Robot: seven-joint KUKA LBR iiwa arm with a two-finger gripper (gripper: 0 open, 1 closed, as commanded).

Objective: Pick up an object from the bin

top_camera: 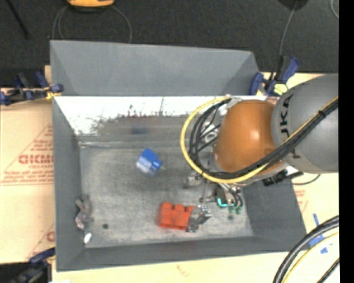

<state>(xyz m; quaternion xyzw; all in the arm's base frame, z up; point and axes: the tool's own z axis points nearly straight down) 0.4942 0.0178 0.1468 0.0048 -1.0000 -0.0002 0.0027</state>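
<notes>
The grey metal bin (68, 175) has sloped walls and a flat, scuffed floor. The grey robot arm (310, 128) enters from the right of the camera view and reaches over the right half of the floor. A rounded orange cover (245, 137) sits on the wrist, and a loop of yellow and black cables (189, 140) runs around the cover's left side.

The jaws hang below the orange cover, low over the front right part of the floor. They are at the right end of a red plastic block with a stepped top (174, 216). The dark jaw hardware appears to touch that end of the block, but contact cannot be confirmed. The jaw opening cannot be told either, because wrist hardware and shadow cover the gap. The block lies flat on the floor, near the front wall and right of centre, with its long side parallel to that wall.

Other contents lie well apart from the jaws:

- A small blue and white cube-like block (148, 161) rests tilted near the middle of the floor, behind and to the left of the red block.
- A small crumpled grey-mauve item (81, 212) lies by the left wall.
- A tiny white scrap (87, 237) lies in the front left corner, just in front of the grey-mauve item.
</notes>
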